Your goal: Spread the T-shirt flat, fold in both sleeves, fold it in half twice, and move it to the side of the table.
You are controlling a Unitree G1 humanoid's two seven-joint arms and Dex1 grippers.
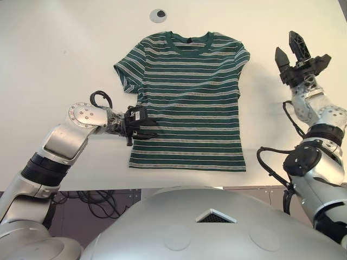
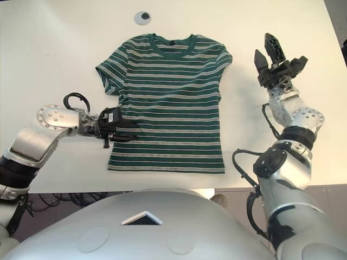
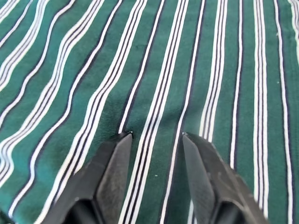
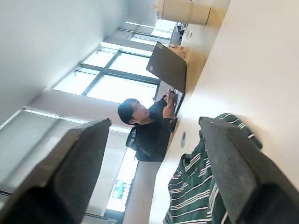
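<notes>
- The T-shirt (image 1: 187,103) lies face up in the middle of the surface (image 1: 54,54). Its collar points to the far edge and its hem lies close to the near edge.
- The body of the T-shirt is flat. Neither sleeve is folded in; the right sleeve (image 1: 126,73) looks slightly bunched, and the left sleeve (image 1: 241,54) is spread out.
- The left gripper (image 1: 152,129) sits low over the T-shirt's left side edge, nearer the hem than the sleeve. Its jaws are slightly spread, with the tips on or just above the striped cloth. The cloth between them lies smooth, so nothing is pinched.
- The right gripper (image 1: 301,51) is held up off the surface, beside the right sleeve and toward the right edge. Its jaws are spread wide and hold nothing.
- A small round disc (image 1: 159,15) lies near the far edge, just beyond the collar.
- Step in hand, as judged: the end of spreading. No fold has been made yet.
- Next move, as judged: fold in a sleeve. This calls for a jaw slid under the sleeve edge, a firm pinch, and a carry inward across the chest, without dragging the body out of flat.
</notes>
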